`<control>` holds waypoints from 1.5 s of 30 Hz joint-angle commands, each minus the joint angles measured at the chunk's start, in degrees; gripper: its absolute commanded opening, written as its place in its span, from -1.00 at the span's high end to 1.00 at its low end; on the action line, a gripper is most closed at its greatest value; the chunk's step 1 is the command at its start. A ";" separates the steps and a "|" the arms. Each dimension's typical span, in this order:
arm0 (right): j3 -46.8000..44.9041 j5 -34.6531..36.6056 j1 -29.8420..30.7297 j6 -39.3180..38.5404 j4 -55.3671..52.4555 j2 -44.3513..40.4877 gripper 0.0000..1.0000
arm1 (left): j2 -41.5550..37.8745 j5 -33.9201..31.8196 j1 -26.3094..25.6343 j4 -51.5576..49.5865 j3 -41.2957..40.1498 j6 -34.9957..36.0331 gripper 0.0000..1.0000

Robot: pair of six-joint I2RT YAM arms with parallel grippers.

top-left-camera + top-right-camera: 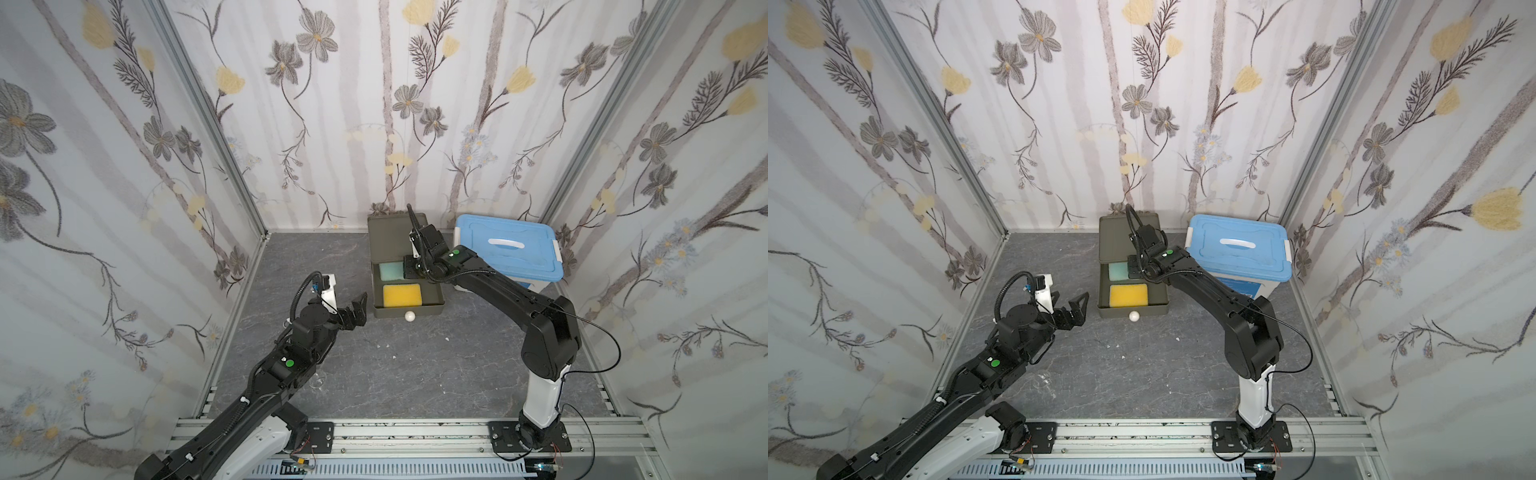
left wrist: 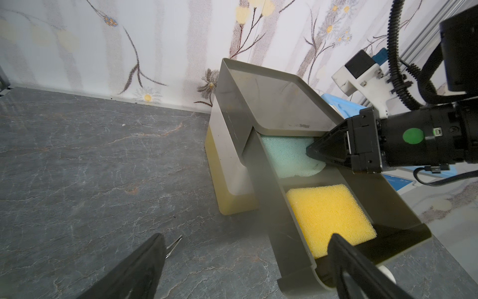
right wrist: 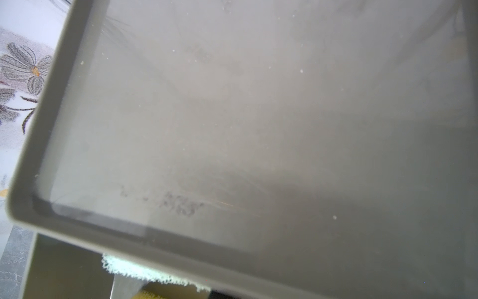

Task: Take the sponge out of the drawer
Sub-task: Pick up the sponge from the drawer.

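Nearest us, the left gripper (image 1: 360,311) hangs just above the table (image 1: 332,374), jaws spread wide and holding nothing. It sits off the drawer's front corner, clear of the other arm's work. My read is that it is parked there to leave the opening free.

Next comes the white knob (image 1: 409,316) on the front of the drawer (image 1: 434,291), which is pulled well out of its olive case (image 1: 388,232). Inside, up front, the yellow sponge (image 1: 402,295) lies flat and untouched.

Behind it is the green sponge (image 1: 390,271), with its far edge tucked under the lip of the case. Here's the action: the right gripper (image 2: 311,153) reaches steeply down into the drawer, jaws pinched together on that sponge near its right side. The left wrist view shows the foam puckering around the tips. A grip that far to one side likely keeps the wrist off the case lip.

So the sponge is gripped but sits inside the drawer, not yet lifted.

What's in the way? The overhanging case lip above the sponge's far edge and the drawer wall close by the wrist. I'd expect the lift to need a pull toward the front first.

Further right, a blue lidded box (image 1: 507,249) stands just beside the case, under the right arm. A few white crumbs (image 1: 384,345) dot the table.
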 commanded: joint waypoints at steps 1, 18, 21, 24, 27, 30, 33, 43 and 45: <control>-0.06 0.08 0.02 -0.78 4.05 -1.01 1.00 | -0.31 -0.61 0.04 0.32 -0.02 -0.42 -1.00; -6.36 -12.31 0.11 -3.29 12.54 -9.42 1.00 | 0.15 0.09 0.02 -0.15 0.92 -2.36 -1.00; -7.09 -13.17 0.11 -3.53 12.61 -10.01 1.00 | 0.94 0.36 0.06 0.14 1.26 -2.89 -1.00; -8.28 -13.63 0.10 -3.56 12.76 -11.22 1.00 | 1.22 0.62 0.03 0.54 1.41 -3.38 -1.00; -10.75 -12.67 0.09 -3.75 13.34 -13.70 1.00 | 0.99 0.32 0.06 0.50 1.50 -3.43 -1.00; -13.64 -10.61 0.02 -3.85 14.40 -16.32 1.00 | 0.87 -0.32 0.01 0.15 1.67 -3.26 -1.00; -15.88 -10.16 0.03 -3.92 15.52 -18.38 1.00 | 0.84 -0.61 0.06 0.02 1.91 -3.32 -1.00; -26.74 1.69 -1.61 -5.68 12.64 -34.26 1.00 | 0.63 -1.23 0.03 -0.62 2.62 -2.73 -1.00; -29.40 4.24 -2.66 -5.43 12.07 -38.76 1.00 | 0.84 -1.06 0.02 -0.27 2.74 -2.64 -1.00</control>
